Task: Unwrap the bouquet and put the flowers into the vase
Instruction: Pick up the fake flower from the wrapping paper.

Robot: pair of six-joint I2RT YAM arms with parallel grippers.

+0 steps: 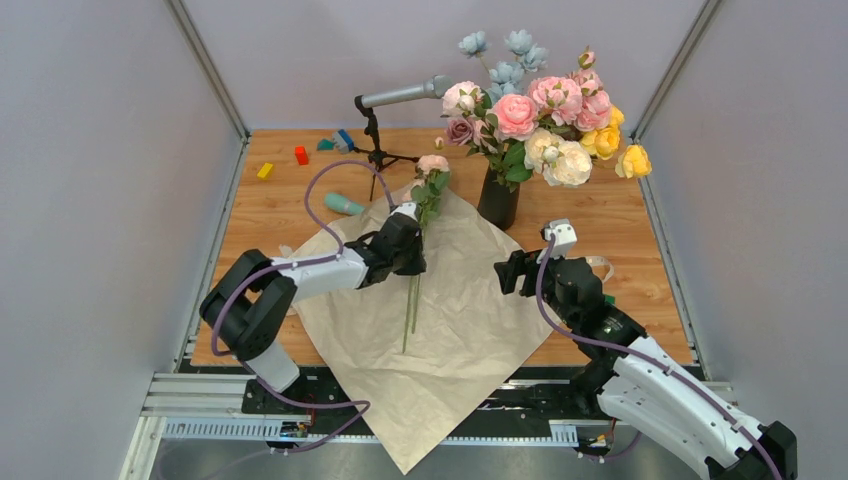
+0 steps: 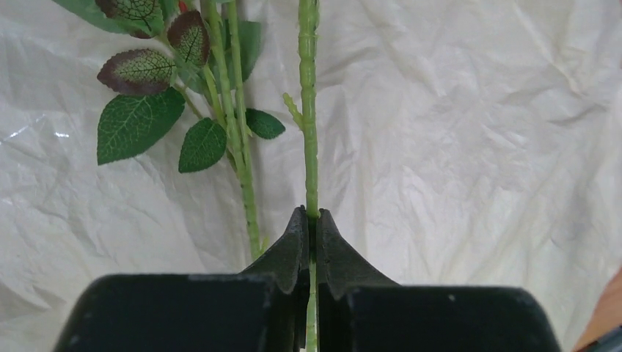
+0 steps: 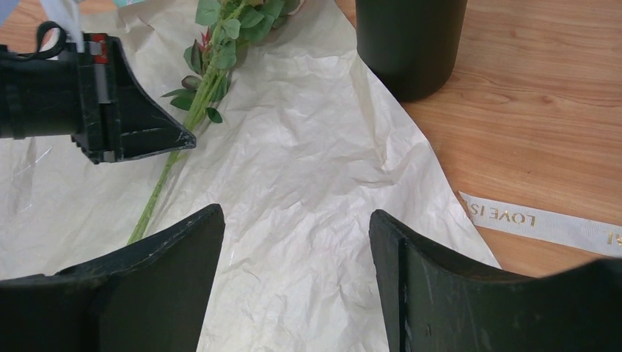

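Clamping the left gripper [image 2: 311, 217] tight on one thin green plastic flower stem [image 2: 309, 110], pinching it dead centre between the two black fingertips. Leaving a second green stem with maroon-tinged leaves [image 2: 236, 139] ungripped, running right alongside the left of the closed jaws. Keeping both over the crinkled beige wrapping paper [image 1: 455, 310], spread open and flat across the light wooden table [image 1: 620, 220], one corner hanging off the near edge. Honestly not seeing whether the pinched stem is lifted or lying on the paper. Pointing the pale pink rose bloom [image 1: 433, 163] away from the arms, up by the paper's far corner, near the glossy black vase [image 1: 498, 200] but apart from it. Noticing that vase standing upright at the paper's far right edge, touching it or just beside it, hard to say, and already stuffed with pink, cream, yellow and pale blue blooms [image 1: 530, 110]. Hovering the right gripper [image 3: 295, 218] over the right part of the paper, jaws gaping wide, gripping nothing at all. Spotting a cream printed ribbon [image 3: 535, 220] lying loose on the wood just right of the paper. Further back, seeing a grey telescope on a small black tripod [image 1: 385, 110], a teal object [image 1: 343, 205] too small to make out, plus a red block [image 1: 301, 155], a yellow block [image 1: 265, 170] and a blue block [image 1: 345, 138].
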